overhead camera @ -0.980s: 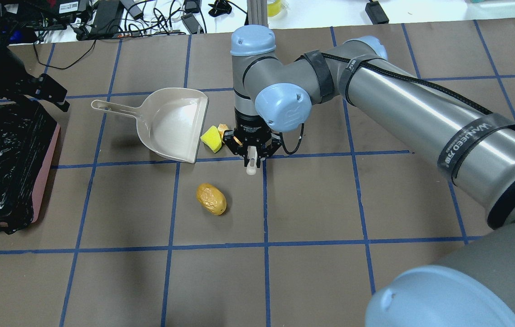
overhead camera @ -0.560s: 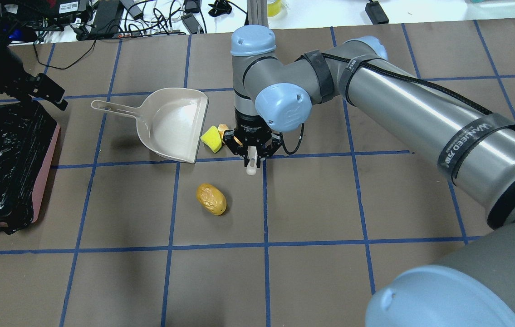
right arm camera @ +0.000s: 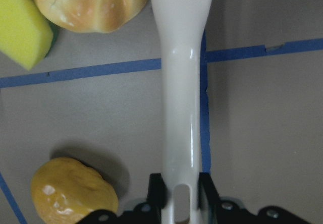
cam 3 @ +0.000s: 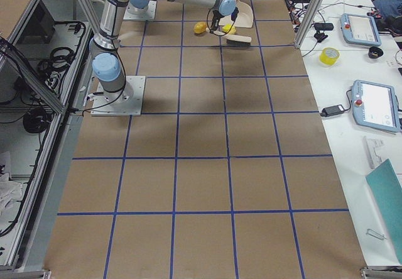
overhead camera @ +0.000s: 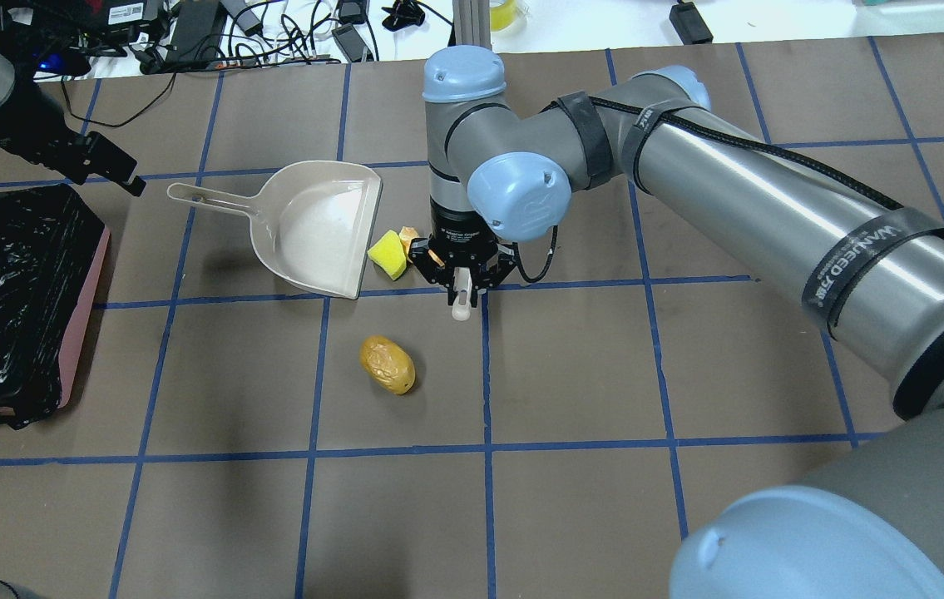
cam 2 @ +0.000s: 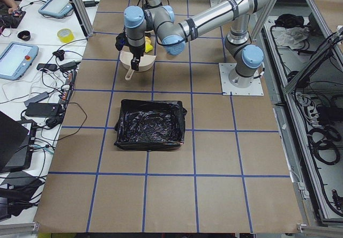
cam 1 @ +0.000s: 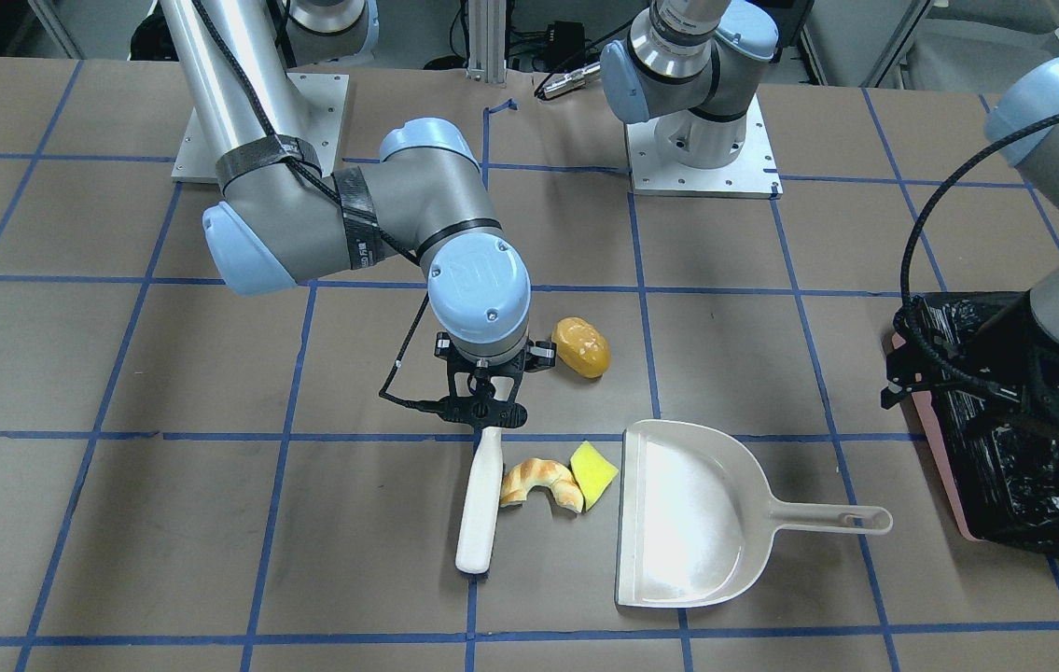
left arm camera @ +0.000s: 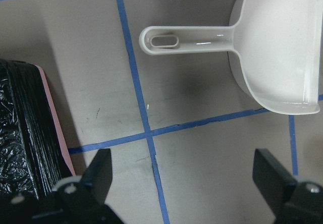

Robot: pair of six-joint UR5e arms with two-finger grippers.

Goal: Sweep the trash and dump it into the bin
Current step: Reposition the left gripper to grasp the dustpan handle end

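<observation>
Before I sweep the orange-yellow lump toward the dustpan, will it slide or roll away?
It will probably roll: the lump is rounded and egg-shaped and lies alone on the flat table. Its glossy skin suggests hard plastic, so it may skid sideways off the brush. It looks like a small toy and is probably light, so a gentle push should do.

Readable text: one brand word
"WANDEED" is printed in white on the black strap point(overhead camera: 871, 249) wound round the right arm point(overhead camera: 738, 191); other labels are too small to be read.
</observation>
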